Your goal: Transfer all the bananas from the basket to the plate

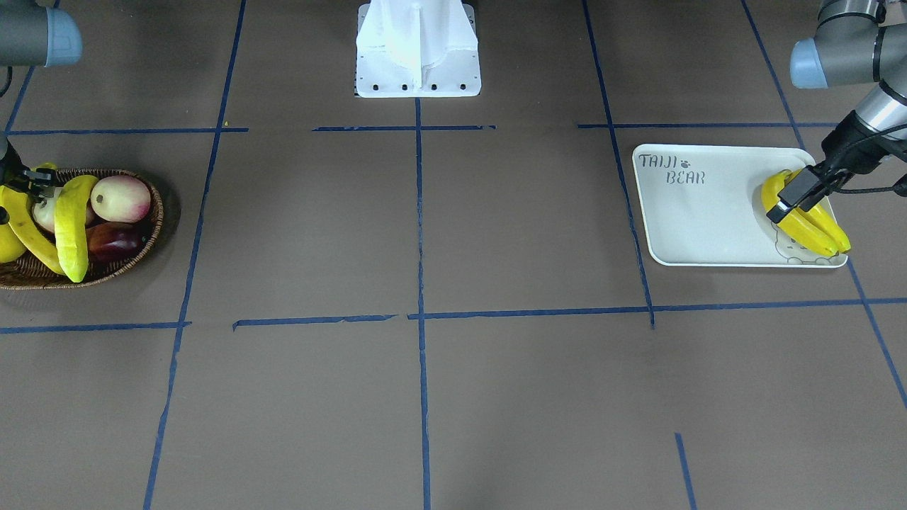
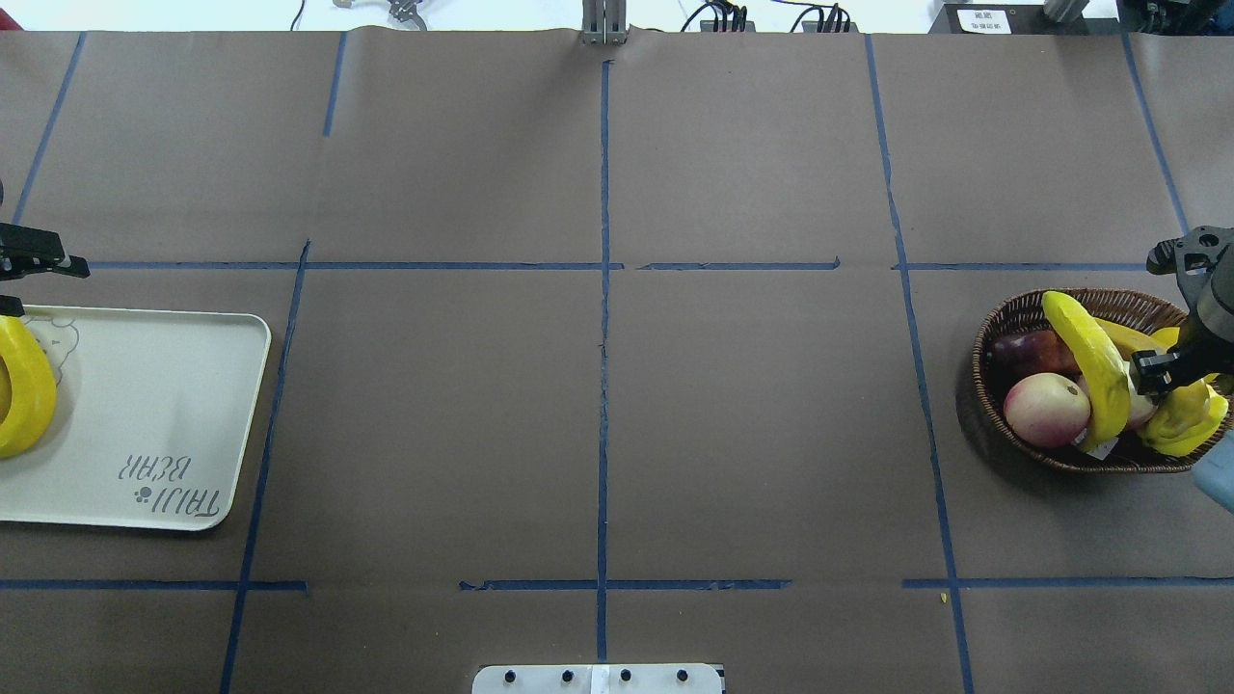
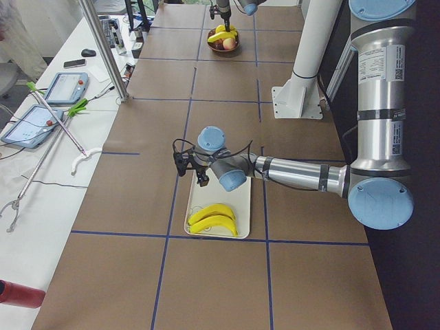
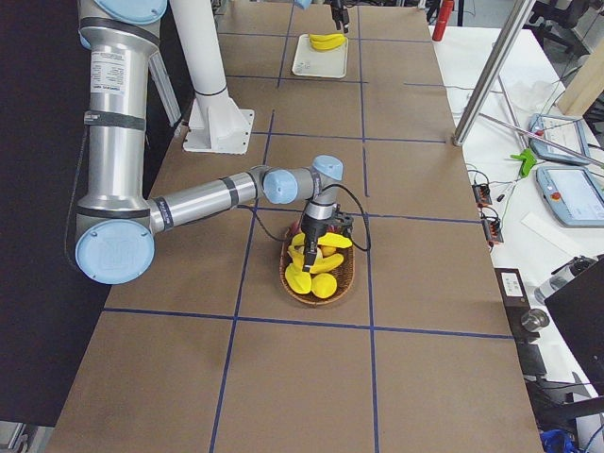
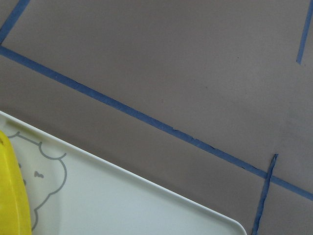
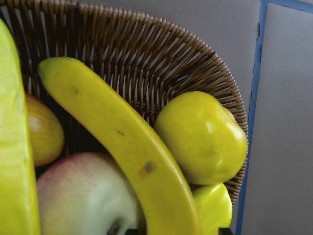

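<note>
Two yellow bananas (image 1: 808, 227) lie side by side at one end of the cream plate (image 1: 701, 219), over its bear drawing. My left gripper (image 1: 797, 195) hovers open above them and holds nothing; one banana shows at the overhead view's left edge (image 2: 24, 395). Two more bananas lie in the wicker basket (image 1: 145, 244): a greenish one (image 1: 73, 227) across the top and another (image 6: 127, 147) under my right gripper (image 2: 1171, 371). That gripper is low in the basket, open, with its jaws either side of this banana.
The basket also holds a pink-cream apple (image 1: 120, 198), a dark red fruit (image 1: 113, 239) and stubby yellow pear-shaped fruit (image 6: 203, 137). The robot's white base (image 1: 418, 49) stands at the middle of the table's robot side. Blue tape lines cross the brown table.
</note>
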Controlling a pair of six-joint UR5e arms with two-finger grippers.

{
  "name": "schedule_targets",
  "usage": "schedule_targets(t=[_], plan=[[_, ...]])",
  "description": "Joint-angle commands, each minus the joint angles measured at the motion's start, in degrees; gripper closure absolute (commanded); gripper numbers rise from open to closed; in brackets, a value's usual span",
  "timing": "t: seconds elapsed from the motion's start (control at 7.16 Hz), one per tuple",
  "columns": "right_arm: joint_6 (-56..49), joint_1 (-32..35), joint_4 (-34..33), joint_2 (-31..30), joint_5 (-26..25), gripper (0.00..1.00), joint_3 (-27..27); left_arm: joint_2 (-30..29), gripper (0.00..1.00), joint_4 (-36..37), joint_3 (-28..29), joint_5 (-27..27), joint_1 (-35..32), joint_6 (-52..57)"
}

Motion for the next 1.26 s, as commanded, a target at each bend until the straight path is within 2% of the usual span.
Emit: schedule_targets(t=[0.0,0.14,0.56,0.84,1.12], plan=[[-0.79,-0.08,0.07,0.03,-0.15,0.62,0.2,0.0,0.0,0.0,0.01,0.0,0.06,-0.01],[-0.97,-0.08,0.07,0.12,-0.15,0.93,0.46,0.0,0.0,0.0,0.01,0.0,0.06,-0.1],[-3.35,0.18,-0.02,0.03,-0.24,0.97,2.74,0.0,0.0,0.0,0.01,0.0,0.06,-0.1],[-3.26,0.88,-0.64,-0.06,-0.5,0.97,7.03,0.0,0.0,0.0,-0.08,0.0,0.06,-0.1],[-3.26,3.08,-0.72,1.78,-5.04,0.99,8.8,-0.09,0.0,0.0,-0.08,0.0,0.32,-0.19]])
